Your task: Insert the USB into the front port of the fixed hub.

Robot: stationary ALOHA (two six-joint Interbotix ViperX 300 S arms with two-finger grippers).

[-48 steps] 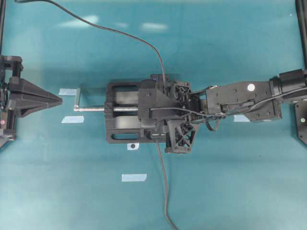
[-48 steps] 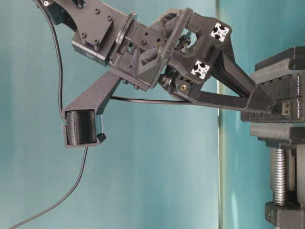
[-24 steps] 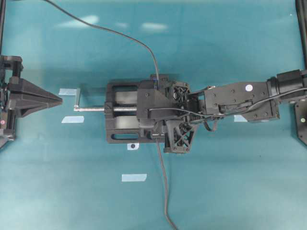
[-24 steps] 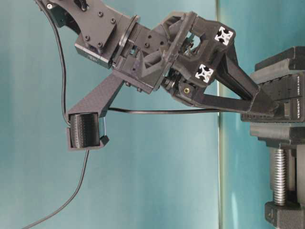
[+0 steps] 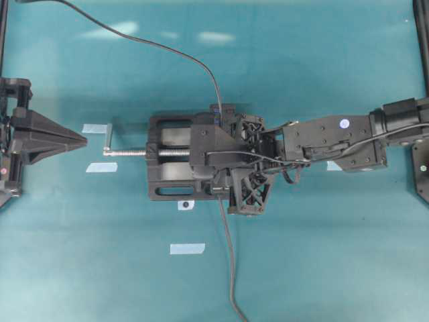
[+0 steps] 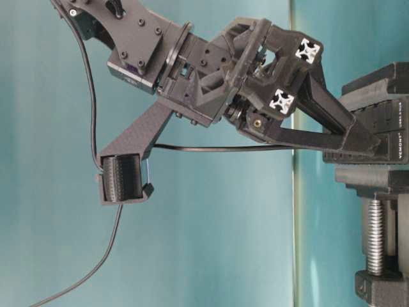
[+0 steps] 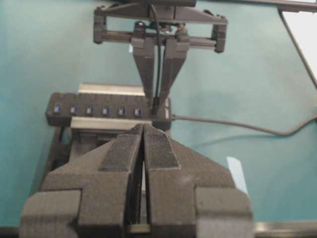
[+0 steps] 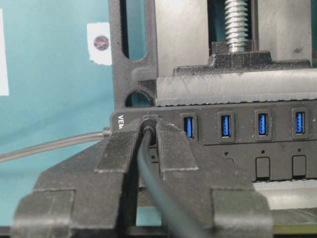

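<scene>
The right claw [image 8: 148, 141] pinches the USB [image 8: 148, 124] narrowly, its plug at the hub's [image 8: 237, 130] lettered-end port, at nine o'clock from the blue slots. Left claw [image 7: 143, 148] closed, empty.

We see the matte black right arm [image 5: 335, 142], screw-studded plates, 1 white dot sticker, thin black cable; black ribbed fingers [image 8: 171, 151].

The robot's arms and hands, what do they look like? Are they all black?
Mostly, yes. The right arm is boxy and matte black, dotted with small screws and one round white sticker, with thin black cables running along it. Each hand, left hand and right hand, has two chunky black fingers with ribbed pads.
</scene>
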